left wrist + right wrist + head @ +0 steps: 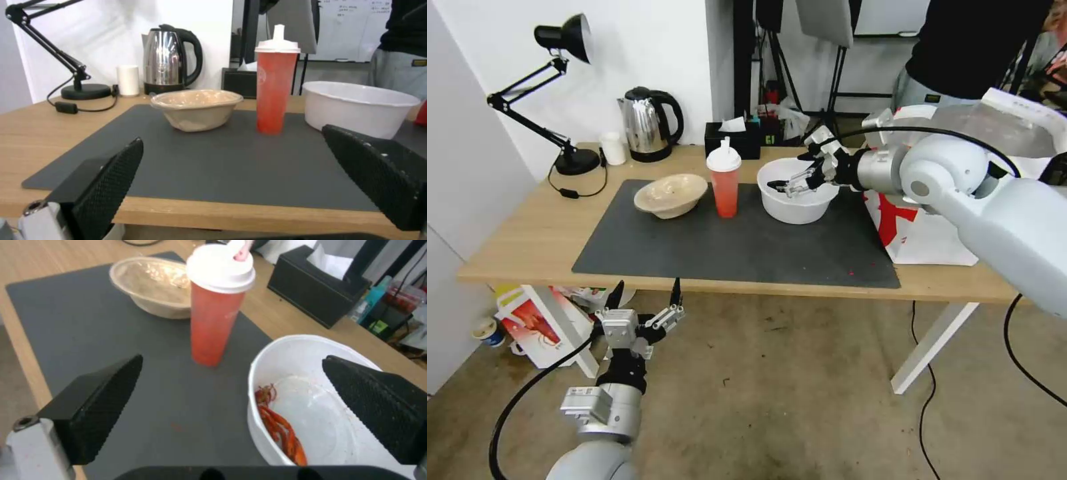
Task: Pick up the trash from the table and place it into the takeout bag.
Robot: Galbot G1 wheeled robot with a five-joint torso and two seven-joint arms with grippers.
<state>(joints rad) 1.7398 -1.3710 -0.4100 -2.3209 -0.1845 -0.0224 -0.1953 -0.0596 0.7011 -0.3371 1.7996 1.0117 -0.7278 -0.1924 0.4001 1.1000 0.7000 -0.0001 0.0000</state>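
Three pieces of trash stand on the table's [520, 247] dark mat: a shallow beige bowl [670, 195] [196, 108] [153, 286], a red drink cup [724, 180] [276, 80] [216, 306] with a white domed lid, and a deep white bowl [797, 197] [360, 106] [320, 400] holding red scraps. My right gripper [787, 180] [232, 358] hangs open over the white bowl, both fingers above its rim. My left gripper [647, 288] [232, 133] is open, low before the table's front edge. The takeout bag [920, 233] stands at the table's right end, behind my right arm.
Along the back edge are a black desk lamp [577, 160], a small white cup [613, 148], a steel kettle [650, 123] and a black tissue box [732, 139]. A smaller red-and-white paper bag [537, 323] lies on the floor under the table's left end. A person stands behind the takeout bag.
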